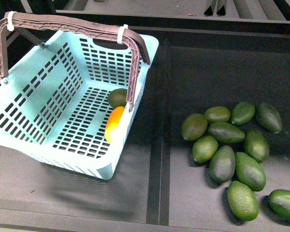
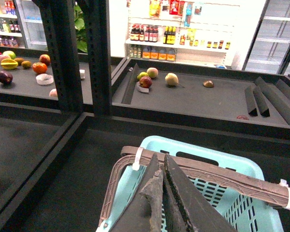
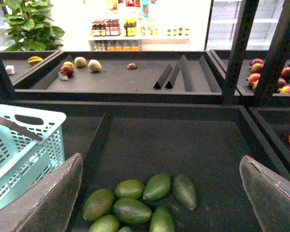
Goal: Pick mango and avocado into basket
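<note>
neither arm is seen in the front view. in the left wrist view, the left gripper (image 2: 163,193), with dark, rough-surfaced wedge-shaped fingers (image 2: 183,198), is seen closed, its fingers pressed together with nothing held between them. in the right wrist view, the right gripper (image 3: 159,193) is seen spread wide, its grey, worn fingers (image 3: 53,198) kept at opposite edges with nothing gripped.
</note>
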